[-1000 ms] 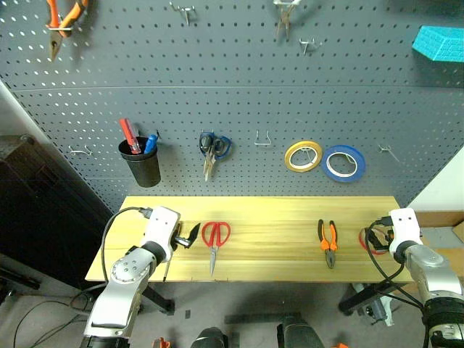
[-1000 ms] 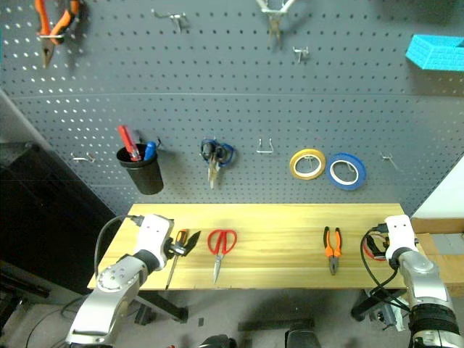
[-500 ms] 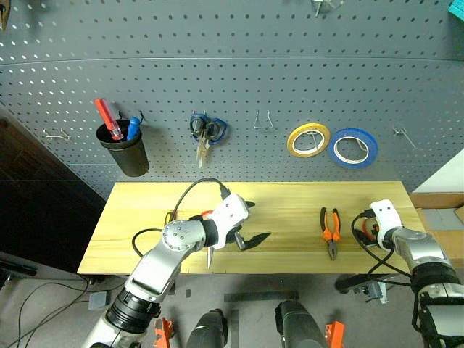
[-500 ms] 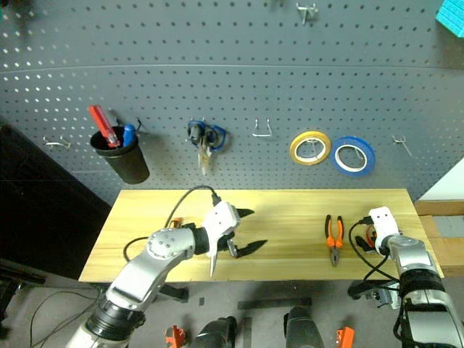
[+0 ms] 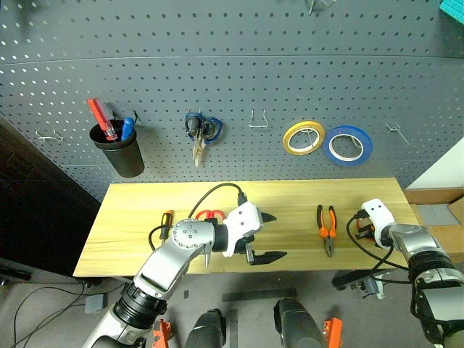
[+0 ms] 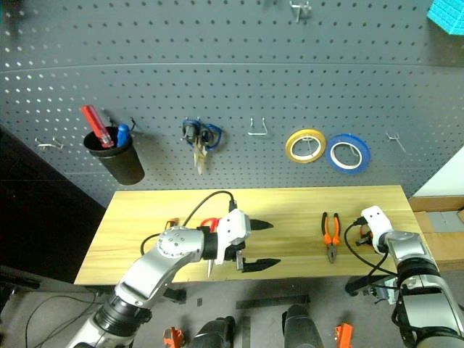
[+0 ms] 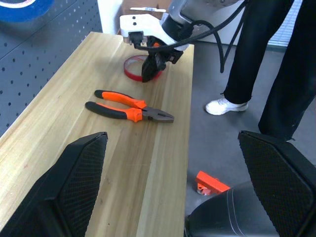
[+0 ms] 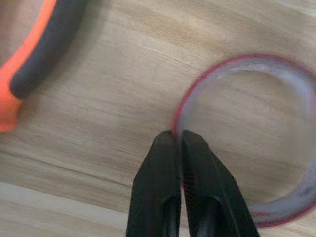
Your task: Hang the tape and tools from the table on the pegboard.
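the left gripper point(image 5: 267, 236) has swung right past the red scissors point(image 5: 209, 214), jaws wide apart. the right gripper point(image 8: 178, 139) now pinches the tape point(image 8: 256, 133) rim, right of the pliers point(image 5: 327, 226) on the table point(image 5: 130, 210).

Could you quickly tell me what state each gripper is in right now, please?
Left gripper: open, holding nothing, above the table.
Right gripper: shut on the rim of the red tape, which lies on the table.

Thin red tape point(image 8: 247, 133) flat on table point(image 7: 74, 123)
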Robot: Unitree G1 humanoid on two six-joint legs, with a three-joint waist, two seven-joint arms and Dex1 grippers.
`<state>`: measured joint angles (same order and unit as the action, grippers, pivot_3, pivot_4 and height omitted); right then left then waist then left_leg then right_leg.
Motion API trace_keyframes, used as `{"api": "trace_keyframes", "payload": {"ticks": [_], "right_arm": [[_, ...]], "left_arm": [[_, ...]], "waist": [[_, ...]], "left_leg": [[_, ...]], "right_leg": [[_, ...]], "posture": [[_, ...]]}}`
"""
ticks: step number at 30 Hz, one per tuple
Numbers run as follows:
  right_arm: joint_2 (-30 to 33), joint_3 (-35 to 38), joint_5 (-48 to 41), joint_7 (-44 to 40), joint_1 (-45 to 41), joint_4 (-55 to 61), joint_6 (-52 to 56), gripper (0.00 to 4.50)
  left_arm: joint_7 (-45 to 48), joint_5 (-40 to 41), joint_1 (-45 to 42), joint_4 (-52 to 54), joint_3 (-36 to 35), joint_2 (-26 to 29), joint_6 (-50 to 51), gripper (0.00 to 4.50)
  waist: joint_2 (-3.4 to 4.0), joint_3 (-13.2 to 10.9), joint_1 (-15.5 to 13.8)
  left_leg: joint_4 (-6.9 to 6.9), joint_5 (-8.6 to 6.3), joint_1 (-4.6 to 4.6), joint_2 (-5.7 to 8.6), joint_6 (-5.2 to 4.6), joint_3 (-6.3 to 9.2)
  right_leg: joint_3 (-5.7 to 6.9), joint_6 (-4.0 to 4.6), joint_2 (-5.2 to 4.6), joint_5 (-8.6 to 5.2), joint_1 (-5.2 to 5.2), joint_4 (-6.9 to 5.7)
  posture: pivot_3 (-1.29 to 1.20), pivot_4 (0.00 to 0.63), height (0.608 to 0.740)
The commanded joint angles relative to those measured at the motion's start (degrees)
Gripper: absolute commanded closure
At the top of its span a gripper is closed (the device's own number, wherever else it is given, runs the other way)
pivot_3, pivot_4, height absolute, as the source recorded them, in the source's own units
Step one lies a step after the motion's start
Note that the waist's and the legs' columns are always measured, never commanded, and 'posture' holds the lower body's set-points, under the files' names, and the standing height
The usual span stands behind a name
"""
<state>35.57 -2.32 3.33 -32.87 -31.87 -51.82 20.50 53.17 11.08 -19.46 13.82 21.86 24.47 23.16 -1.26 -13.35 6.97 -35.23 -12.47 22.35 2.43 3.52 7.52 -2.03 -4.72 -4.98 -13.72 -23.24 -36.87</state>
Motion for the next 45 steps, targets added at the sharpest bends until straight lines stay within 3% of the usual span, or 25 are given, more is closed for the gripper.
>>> {"api": "trace_keyframes", "payload": {"ticks": [1,5,9,14,17,23,29,33,38,43,45], "right_arm": [[1.67,3.51,-1.15,3.00,5.72,10.96,0.56,4.46],[1.06,10.18,-3.06,7.80,16.73,34.53,3.98,4.46],[-3.20,13.56,-0.11,15.86,28.62,60.35,-1.22,4.46],[-8.53,12.73,3.71,22.06,31.80,76.76,-8.64,4.46],[-9.03,13.86,2.33,22.32,25.99,73.48,-7.95,4.46],[-7.05,16.33,-2.48,19.95,11.59,55.17,-10.26,4.46],[-6.17,17.02,-6.84,16.29,0.85,35.41,-12.61,4.46],[-6.07,17.11,-8.24,15.66,1.67,34.70,-13.02,3.34],[-8.61,15.44,-7.61,17.88,12.45,48.01,-5.71,1.63],[-14.43,10.97,-6.92,22.40,22.54,61.68,16.88,0.02],[-16.83,9.91,-6.65,24.34,22.75,63.42,23.30,0.02]], "left_arm": [[0.17,0.18,-1.00,0.50,-0.01,-0.71,-1.68,0.00],[-0.32,1.51,-1.40,0.45,-0.83,-2.26,-1.63,0.00],[-0.22,2.38,-1.49,0.20,-1.53,-3.66,-2.54,0.00],[-1.58,2.37,-2.23,-0.67,-2.54,-5.40,-3.69,0.00],[-2.77,2.54,-3.17,-1.37,-3.16,-6.87,-4.68,0.00],[-6.55,3.64,-5.53,-2.41,-6.20,-10.89,-5.81,0.00],[-7.69,3.10,-5.78,-2.69,-6.79,-11.39,-6.05,0.00],[-8.34,2.48,-4.47,-2.54,-7.21,-10.16,-6.13,0.00],[-7.80,0.99,-1.72,-2.89,-8.07,-5.75,-7.49,0.00],[-4.95,-3.36,0.76,-6.80,-8.22,2.61,-14.16,0.00],[-3.84,-4.48,1.32,-8.70,-8.28,5.21,-16.63,0.00]], "waist": [[0.00,0.00,0.04],[0.04,0.00,-0.10],[0.03,0.00,0.43],[0.02,-0.02,1.43],[-0.14,-0.11,1.48],[-0.18,-0.14,1.20],[-0.16,-0.14,1.41],[-0.14,-0.15,1.17],[-0.13,-0.15,1.09],[-0.05,-0.14,1.35],[-0.02,-0.16,1.39]], "left_leg": [[0.01,0.00,0.00,0.00,0.00,-0.01],[0.03,-0.02,0.07,0.01,-0.02,-0.04],[0.03,-0.03,0.06,-0.05,-0.02,-0.12],[0.01,-0.02,-0.06,-0.08,-0.02,-0.31],[-0.13,-0.01,-0.09,-0.09,-0.04,-0.41],[-0.63,-0.02,0.13,-0.08,-0.17,-0.40],[-0.60,-0.12,0.14,-0.09,-0.34,-0.45],[-0.59,-0.16,0.21,-0.08,-0.42,-0.44],[-0.60,-0.19,0.24,-0.08,-0.46,-0.43],[-0.63,-0.19,0.21,-0.12,-0.45,-0.47],[-0.68,-0.18,0.18,-0.13,-0.45,-0.51]], "right_leg": [[-0.01,0.00,0.00,0.00,0.00,0.00],[-0.07,-0.01,0.00,0.00,-0.09,0.00],[-0.14,-0.03,0.03,-0.01,-0.16,-0.02],[-0.34,-0.12,0.06,0.06,-0.16,-0.09],[-0.41,-0.15,0.06,0.20,-0.10,-0.05],[-0.38,-0.15,0.06,0.39,-0.06,-0.05],[-0.40,-0.17,0.07,0.40,-0.07,-0.01],[-0.39,-0.12,0.07,0.42,-0.09,0.01],[-0.40,-0.16,0.07,0.39,-0.14,0.00],[-0.46,-0.20,0.08,0.37,-0.19,-0.08],[-0.49,-0.13,0.08,0.41,-0.20,-0.12]], "posture": [[-0.22,0.208,0.740],[-0.23,0.209,0.740],[-0.25,0.212,0.740],[-0.27,0.218,0.740],[-0.27,0.216,0.740],[-0.25,0.212,0.740],[-0.24,0.210,0.740],[-0.23,0.210,0.740],[-0.24,0.210,0.740],[-0.25,0.210,0.740],[-0.25,0.210,0.740]]}}
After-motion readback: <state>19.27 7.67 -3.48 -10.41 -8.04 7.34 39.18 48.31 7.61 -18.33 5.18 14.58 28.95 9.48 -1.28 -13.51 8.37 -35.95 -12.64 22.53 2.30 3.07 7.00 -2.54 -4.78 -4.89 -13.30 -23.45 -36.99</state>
